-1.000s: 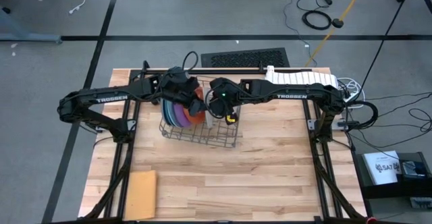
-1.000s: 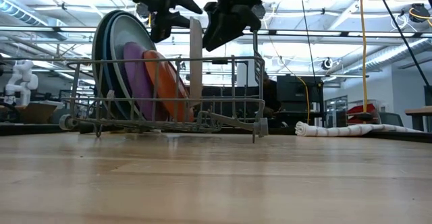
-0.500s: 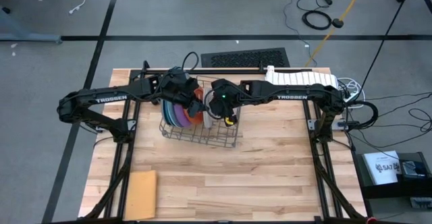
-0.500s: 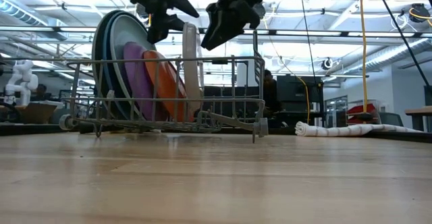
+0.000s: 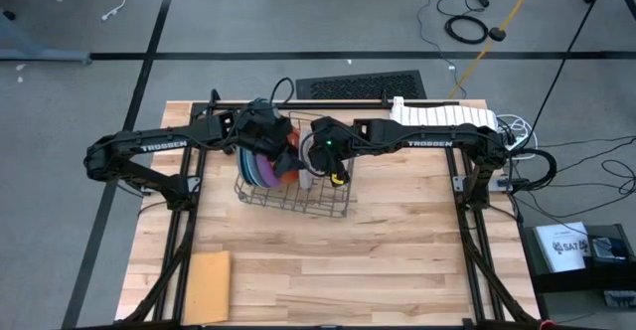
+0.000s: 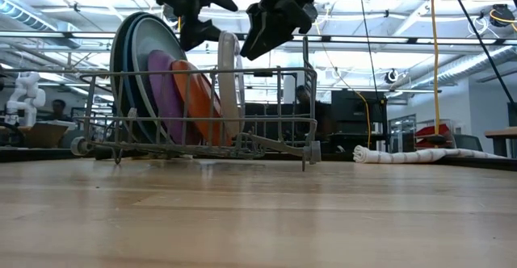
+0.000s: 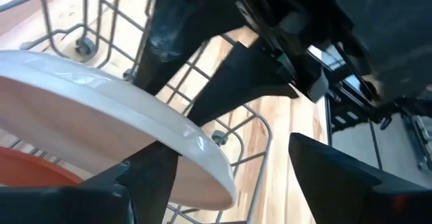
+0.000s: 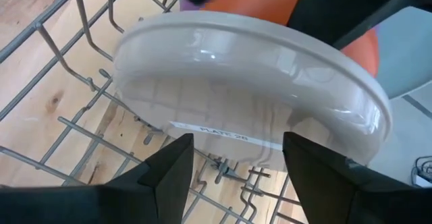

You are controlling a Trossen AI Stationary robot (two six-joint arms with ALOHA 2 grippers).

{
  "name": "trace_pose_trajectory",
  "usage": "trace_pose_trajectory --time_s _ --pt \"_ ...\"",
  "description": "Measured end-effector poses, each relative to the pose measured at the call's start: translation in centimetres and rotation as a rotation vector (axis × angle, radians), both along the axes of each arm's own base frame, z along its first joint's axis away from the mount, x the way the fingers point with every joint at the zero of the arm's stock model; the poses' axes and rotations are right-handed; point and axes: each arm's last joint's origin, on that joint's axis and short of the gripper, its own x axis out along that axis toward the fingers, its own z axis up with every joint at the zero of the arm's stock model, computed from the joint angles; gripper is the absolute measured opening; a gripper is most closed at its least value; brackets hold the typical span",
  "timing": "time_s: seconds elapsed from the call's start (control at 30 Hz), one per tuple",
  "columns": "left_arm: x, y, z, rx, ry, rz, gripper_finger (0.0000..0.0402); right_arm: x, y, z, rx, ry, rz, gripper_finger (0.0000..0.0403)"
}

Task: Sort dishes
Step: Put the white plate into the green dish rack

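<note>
Standing on edge in the wire rack (image 6: 266,147), the light grey plate (image 6: 229,82) leans against the orange plate (image 6: 197,98), with the purple plate (image 6: 164,90) and the larger bluish plates (image 6: 133,50) (their separate colours are hard to tell apart) behind. Above the grey plate's rim hang the left gripper (image 6: 196,27) and the right gripper (image 6: 265,31), both with fingers spread and holding nothing. A tan sheet (image 5: 208,284) lies at the table's (image 5: 397,260) near left corner.
</note>
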Motion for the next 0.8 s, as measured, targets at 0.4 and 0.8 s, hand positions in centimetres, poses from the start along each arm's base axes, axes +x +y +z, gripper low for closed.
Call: trace_pose_trajectory --time_s 0.4,0.8 --pt "0.1 0.0 0.1 0.019 -0.017 -0.02 0.0283 -0.1 0.0 0.0 -0.016 0.012 0.005 0.0223" --pt "-0.2 -0.1 -0.3 0.034 0.016 -0.065 0.0283 -1.5 0.0 3.2 -0.193 -0.055 0.097 0.0224"
